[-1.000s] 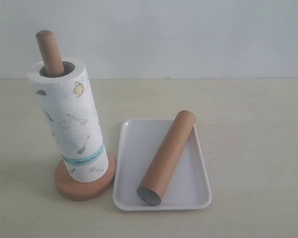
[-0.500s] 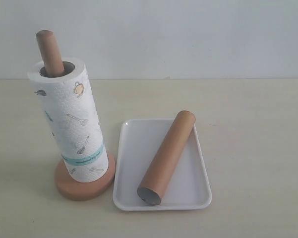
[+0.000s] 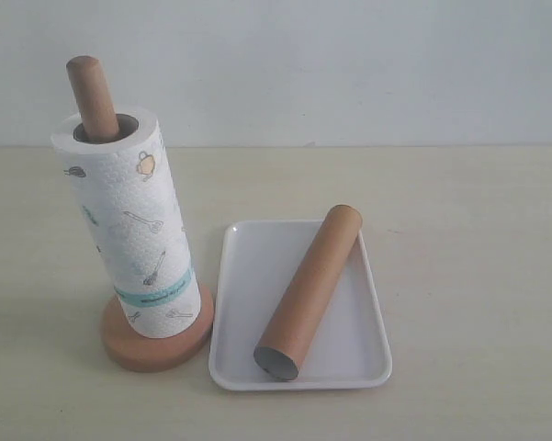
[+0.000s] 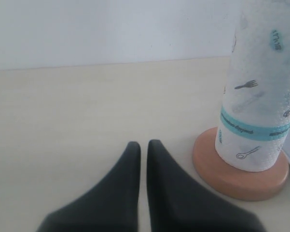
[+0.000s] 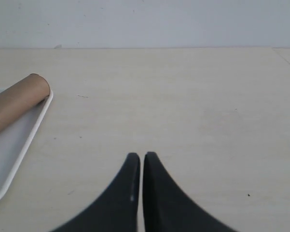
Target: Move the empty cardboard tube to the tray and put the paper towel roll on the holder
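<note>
Ext. view: paper towel roll (image 3: 133, 230) stands upright on the holder (image 3: 156, 347), with the pole running up through the core and its rounded top poking out above the roll. The roll's bottom end sits on the round disc base. Teal band is low on the roll, small utensil drawings above it. The roll leans a touch. Holder is on the left part of the beige surface (image 3: 468, 276), pale wall behind.

Tray (image 3: 248, 276) lies flat just right of the holder base, its rim v. close to the disc (can't tell if they touch). Cardboard tube (image 3: 310, 289) lies in the tray on a diagonal. The near open end, grey inside, is down at the front, roughly mid-tray. The far end rides up on the rim at the back right corner, and the right wrist view shows that end overhanging the rim a little.

Left pincer (image 4: 143, 146): two black fingers drawn in narrow, only a thin slit between, nothing held. It is held well above bare surface, near the holder base but apart from it.

Right pincer (image 5: 142, 157): fingers nearly meeting, nothing between them. It is over bare surface, well apart from the tray corner and tube end.
</note>
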Robot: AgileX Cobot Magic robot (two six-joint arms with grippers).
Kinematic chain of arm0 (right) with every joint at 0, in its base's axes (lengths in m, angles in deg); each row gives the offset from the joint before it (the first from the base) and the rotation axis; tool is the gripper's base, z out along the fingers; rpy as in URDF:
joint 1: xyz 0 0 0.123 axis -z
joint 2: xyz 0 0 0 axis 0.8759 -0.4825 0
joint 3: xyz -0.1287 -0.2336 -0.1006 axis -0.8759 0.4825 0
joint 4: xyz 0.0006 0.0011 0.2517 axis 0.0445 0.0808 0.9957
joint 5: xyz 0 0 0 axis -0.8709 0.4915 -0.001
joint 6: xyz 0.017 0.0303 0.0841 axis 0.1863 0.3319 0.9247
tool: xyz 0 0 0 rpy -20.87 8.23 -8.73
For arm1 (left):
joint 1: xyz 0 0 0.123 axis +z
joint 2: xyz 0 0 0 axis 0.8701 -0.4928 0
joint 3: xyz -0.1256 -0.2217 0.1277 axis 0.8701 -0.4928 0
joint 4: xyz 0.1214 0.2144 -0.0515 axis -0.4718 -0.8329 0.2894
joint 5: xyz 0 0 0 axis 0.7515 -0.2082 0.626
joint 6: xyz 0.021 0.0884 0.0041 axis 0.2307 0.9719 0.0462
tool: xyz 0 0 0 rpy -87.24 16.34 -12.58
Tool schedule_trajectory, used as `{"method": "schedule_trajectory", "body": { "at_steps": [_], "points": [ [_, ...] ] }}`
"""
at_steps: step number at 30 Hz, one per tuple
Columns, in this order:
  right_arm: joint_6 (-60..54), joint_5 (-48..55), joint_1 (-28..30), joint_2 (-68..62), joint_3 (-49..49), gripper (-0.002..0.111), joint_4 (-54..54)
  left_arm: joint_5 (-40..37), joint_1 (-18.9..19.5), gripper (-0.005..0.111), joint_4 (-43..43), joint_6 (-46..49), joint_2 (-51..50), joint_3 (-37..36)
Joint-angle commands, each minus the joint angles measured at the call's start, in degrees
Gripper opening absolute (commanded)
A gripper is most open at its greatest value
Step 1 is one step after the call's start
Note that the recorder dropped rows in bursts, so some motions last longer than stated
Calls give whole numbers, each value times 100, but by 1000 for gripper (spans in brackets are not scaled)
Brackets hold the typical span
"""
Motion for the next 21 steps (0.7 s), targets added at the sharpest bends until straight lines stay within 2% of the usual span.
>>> {"method": "schedule_trajectory", "body": {
  "at_steps": [1,21],
  "points": [
    [2,-43,32,24,-2,3,13,13,9,4,39,18,15,-17],
    [28,-43,32,24,-2,3,13,13,9,4,39,18,15,-17]
  ]
}}
